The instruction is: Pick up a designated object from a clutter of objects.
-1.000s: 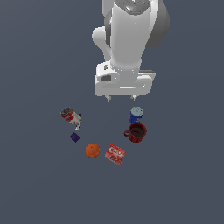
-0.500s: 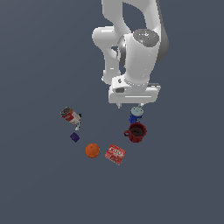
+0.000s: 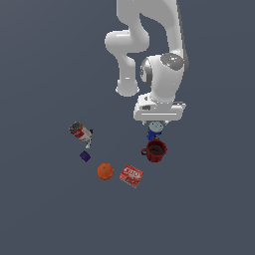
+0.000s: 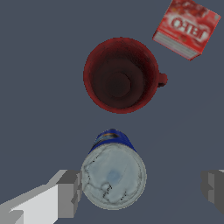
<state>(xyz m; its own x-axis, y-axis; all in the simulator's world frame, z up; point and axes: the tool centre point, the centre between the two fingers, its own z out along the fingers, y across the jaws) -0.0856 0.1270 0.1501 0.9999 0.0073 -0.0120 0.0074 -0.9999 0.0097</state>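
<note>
With our gripper [image 4: 141, 189] spread wide, one finger [image 4: 70, 194] sits just beside the blue can [image 4: 113, 175] and the other well clear; nothing is gripped. We note the can upright, silvery lid up, near the dark red mug [image 4: 119, 75]. Flat red box [image 4: 186, 26] lies beyond the mug.

The arm's hand hides little of the blue can [image 3: 154, 130] in the exterior view — its label is unreadable; the red box [image 4: 186, 27] is cropped in the wrist view.
</note>
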